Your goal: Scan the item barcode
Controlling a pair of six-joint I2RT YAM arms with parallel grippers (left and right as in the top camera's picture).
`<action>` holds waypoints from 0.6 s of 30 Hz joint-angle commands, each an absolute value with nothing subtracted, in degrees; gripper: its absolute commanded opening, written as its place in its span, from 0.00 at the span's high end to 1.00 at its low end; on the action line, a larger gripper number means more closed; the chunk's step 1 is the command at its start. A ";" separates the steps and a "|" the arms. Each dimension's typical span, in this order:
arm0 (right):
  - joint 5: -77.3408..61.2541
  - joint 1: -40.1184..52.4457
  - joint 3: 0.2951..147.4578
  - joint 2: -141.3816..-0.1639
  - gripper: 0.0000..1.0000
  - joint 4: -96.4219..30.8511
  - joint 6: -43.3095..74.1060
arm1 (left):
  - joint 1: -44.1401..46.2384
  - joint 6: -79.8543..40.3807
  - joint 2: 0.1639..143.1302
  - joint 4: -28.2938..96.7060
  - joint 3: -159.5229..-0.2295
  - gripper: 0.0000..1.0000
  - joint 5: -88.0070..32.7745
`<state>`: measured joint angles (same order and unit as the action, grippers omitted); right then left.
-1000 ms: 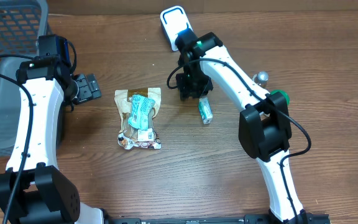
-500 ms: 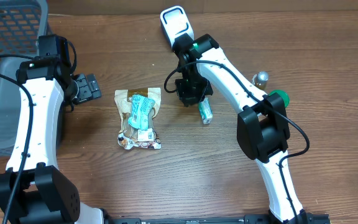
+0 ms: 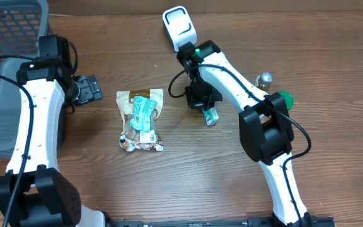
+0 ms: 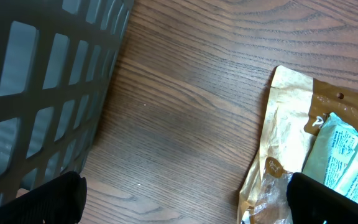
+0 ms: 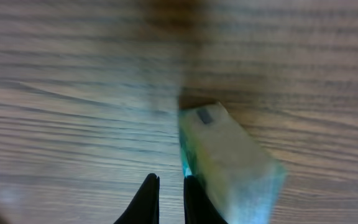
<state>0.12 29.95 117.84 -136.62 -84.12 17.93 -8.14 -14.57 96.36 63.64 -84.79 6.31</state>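
A white handheld scanner (image 3: pixel 178 25) lies at the back of the wooden table. Near the middle lies a tan snack bag (image 3: pixel 140 120) with a teal packet on it, also seen at the right of the left wrist view (image 4: pixel 319 146). A small green-and-white box (image 3: pixel 210 115) lies right of the bag. My right gripper (image 3: pixel 201 103) hangs just over that box. In the right wrist view the right gripper (image 5: pixel 166 182) is shut with nothing between its fingers, and the box (image 5: pixel 229 158) lies against the outside of the right finger. My left gripper (image 3: pixel 91 88) (image 4: pixel 188 205) stands wide open, left of the bag.
A dark grey mesh basket (image 3: pixel 8 38) fills the back left corner and the left of the left wrist view (image 4: pixel 42 81). A small silver-capped object (image 3: pixel 265 79) and a green round object (image 3: pixel 284 98) sit beside the right arm.
The right gripper closed its fingers and moved a little right and toward me, down beside the small box. The left arm stayed still.
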 commanded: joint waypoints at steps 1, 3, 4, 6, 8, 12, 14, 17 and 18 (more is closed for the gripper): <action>2.13 28.56 116.01 -136.31 0.89 -83.59 18.94 | -8.23 -13.91 95.46 63.64 -85.93 0.00 7.03; 2.13 27.68 115.83 -136.31 0.90 -83.74 18.94 | -8.23 -13.91 95.46 63.64 -85.93 0.00 7.03; 2.17 27.07 115.83 -136.31 0.90 -83.92 19.18 | -8.23 -13.91 95.46 63.64 -85.93 0.00 7.03; 3.51 25.82 115.83 -136.31 0.90 -84.40 20.49 | -8.23 -13.91 95.46 63.64 -85.93 0.00 7.03; 5.06 24.51 115.83 -136.31 0.90 -84.90 21.28 | -8.23 -13.91 95.46 63.64 -85.93 0.00 7.03; 5.13 22.20 115.83 -136.31 0.90 -85.82 21.26 | -8.23 -13.91 95.46 63.64 -85.93 0.00 7.03; 5.13 21.39 115.83 -136.31 0.90 -86.15 21.26 | -8.23 -13.91 95.46 63.64 -85.93 0.00 7.03; 5.13 20.53 115.83 -136.31 0.89 -86.28 21.26 | -8.23 -13.93 95.46 63.64 -85.93 0.00 7.03; 5.13 20.45 115.83 -136.31 0.90 -86.28 21.26 | -8.23 -13.93 95.46 63.64 -85.93 0.01 7.03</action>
